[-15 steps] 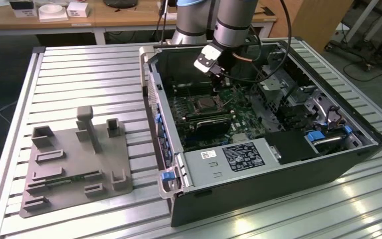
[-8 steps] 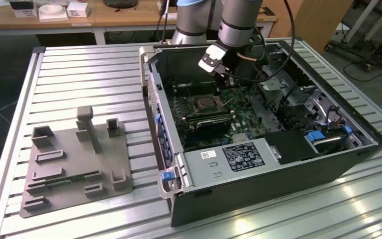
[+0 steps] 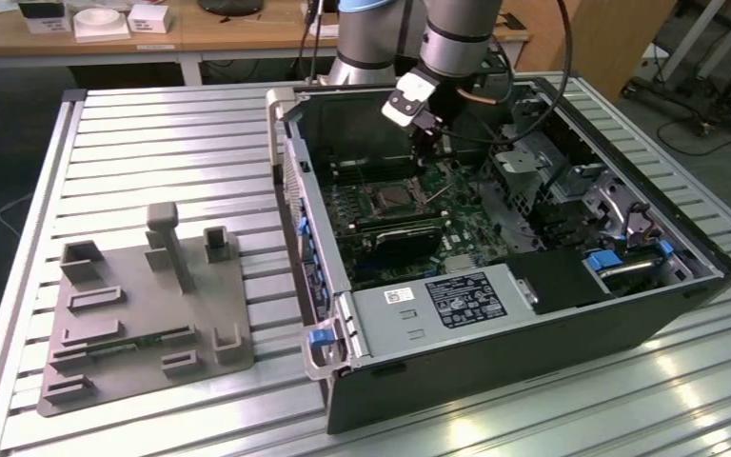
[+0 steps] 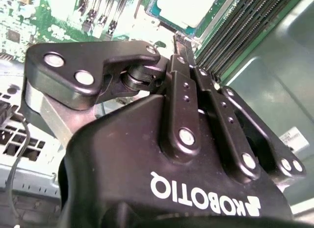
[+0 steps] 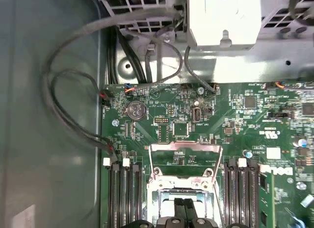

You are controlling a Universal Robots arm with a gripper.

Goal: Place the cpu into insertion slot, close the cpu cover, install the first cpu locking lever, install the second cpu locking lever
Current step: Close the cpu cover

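While the arm reaches down into the open computer case (image 3: pixel 505 381) on the slatted table (image 3: pixel 163 143), the gripper (image 3: pixel 426 143) hangs just above the green motherboard (image 5: pixel 235 120), over the insertion slot (image 5: pixel 155 193). In both wrist views the two black fingers (image 5: pixel 179 208) lie pressed side by side, so the jaws are closed, and nothing can be seen between them.

In the second wrist view the cpu (image 4: pixel 189 6) lies flat just beyond the fingertips, pale silvery top upward. Its green-edged side runs parallel to the long memory slots (image 4: pixel 235 26) beside it. It appears to sit in the slot, though the gripper body hides part of it.

In the first wrist view the cpu cover (image 5: pixel 185 148) is not down. The thin metal frame stands raised from the slot's edge, its free edge pointing toward the coin cell (image 5: pixel 135 110), with green board visible through its window. Its long edge runs crosswise to the memory slots, which flank the slot on both sides.

A grey fixture block (image 3: pixel 137 324) rests on the table toward the exterior view's left, well apart from the case.
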